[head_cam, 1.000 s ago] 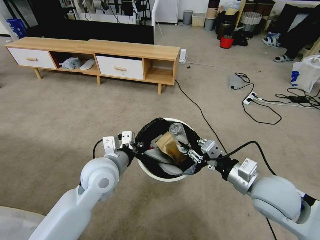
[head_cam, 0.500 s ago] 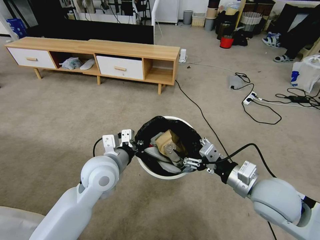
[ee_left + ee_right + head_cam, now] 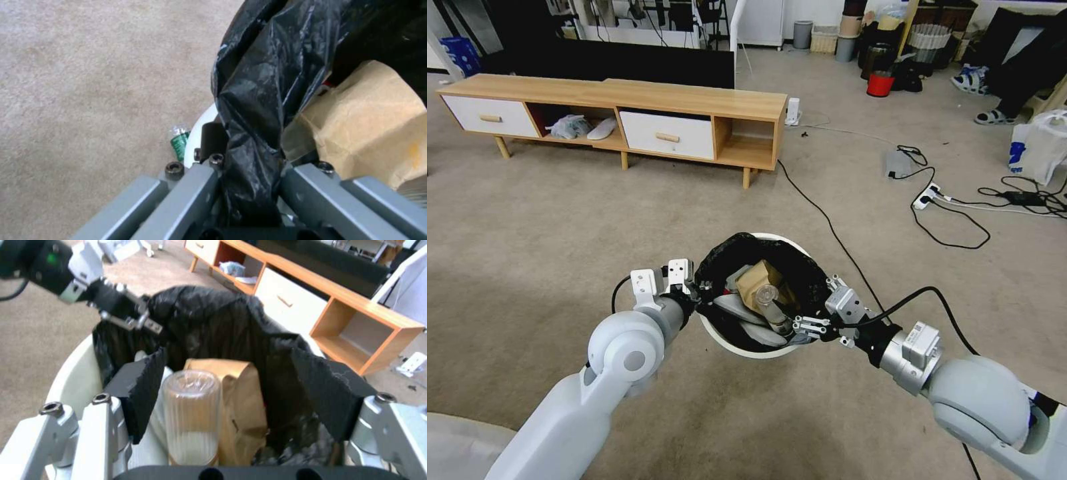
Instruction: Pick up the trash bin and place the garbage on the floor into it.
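1. The round white plastic trash bin [image 3: 740,347], lined with crinkled black bag, hangs above beige carpet floor [image 3: 547,220].
2. My left gripper [image 3: 249,173] pinches its nine-o'clock rim; the left wrist view alone shows a green-labelled bottle [image 3: 179,144] beneath.
3. My right gripper [image 3: 236,393] gapes wide, empty, at four o'clock; its wrist view shows a clear ribbed bottle [image 3: 191,413] against a tan paper bag [image 3: 242,406].

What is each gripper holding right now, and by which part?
The left gripper is shut on the trash bin, pinching its bag-covered rim. The right gripper is open over the bin, holding nothing; the clear bottle stands loose inside.
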You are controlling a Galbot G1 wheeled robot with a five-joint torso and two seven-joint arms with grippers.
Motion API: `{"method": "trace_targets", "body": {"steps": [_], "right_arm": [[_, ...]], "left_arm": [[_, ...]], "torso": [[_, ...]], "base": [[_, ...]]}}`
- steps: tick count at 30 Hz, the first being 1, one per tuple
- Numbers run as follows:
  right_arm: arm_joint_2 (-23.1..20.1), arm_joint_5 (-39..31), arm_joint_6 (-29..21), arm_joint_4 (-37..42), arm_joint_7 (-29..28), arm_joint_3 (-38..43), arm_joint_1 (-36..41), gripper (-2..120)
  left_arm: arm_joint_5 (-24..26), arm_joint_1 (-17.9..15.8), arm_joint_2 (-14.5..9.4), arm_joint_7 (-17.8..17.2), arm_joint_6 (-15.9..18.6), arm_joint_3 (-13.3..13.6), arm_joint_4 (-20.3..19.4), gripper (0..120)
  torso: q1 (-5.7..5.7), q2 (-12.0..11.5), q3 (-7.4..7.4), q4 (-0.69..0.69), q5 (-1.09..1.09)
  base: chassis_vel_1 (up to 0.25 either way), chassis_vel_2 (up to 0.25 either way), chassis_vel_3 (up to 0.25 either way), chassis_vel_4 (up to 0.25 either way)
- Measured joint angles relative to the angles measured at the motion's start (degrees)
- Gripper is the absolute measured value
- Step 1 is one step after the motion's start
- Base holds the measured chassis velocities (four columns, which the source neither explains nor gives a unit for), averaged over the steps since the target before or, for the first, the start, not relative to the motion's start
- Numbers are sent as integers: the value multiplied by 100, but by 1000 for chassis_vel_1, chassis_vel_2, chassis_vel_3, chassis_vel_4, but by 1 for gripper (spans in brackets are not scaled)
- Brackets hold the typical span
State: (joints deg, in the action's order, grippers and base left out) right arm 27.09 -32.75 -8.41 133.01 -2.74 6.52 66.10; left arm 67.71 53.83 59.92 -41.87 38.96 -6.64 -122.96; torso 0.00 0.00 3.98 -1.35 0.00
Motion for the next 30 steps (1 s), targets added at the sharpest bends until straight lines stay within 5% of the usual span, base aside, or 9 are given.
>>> {"method": "trace_targets", "body": {"steps": [17, 30], "right_arm": [[-38, -72, 125, 258, 18, 299, -164, 85], [302, -140, 251, 348, -253, 494, -53, 100]], "left_arm": [[-780, 681, 98, 228, 34, -388, 132, 0], [-1074, 1719, -83, 307, -82, -1473, -707, 0]], "torso": [[0, 0, 0, 0, -1], [0, 0, 0, 0, 0]], "base": [[0, 0, 0, 0], [0, 0, 0, 0]]}}
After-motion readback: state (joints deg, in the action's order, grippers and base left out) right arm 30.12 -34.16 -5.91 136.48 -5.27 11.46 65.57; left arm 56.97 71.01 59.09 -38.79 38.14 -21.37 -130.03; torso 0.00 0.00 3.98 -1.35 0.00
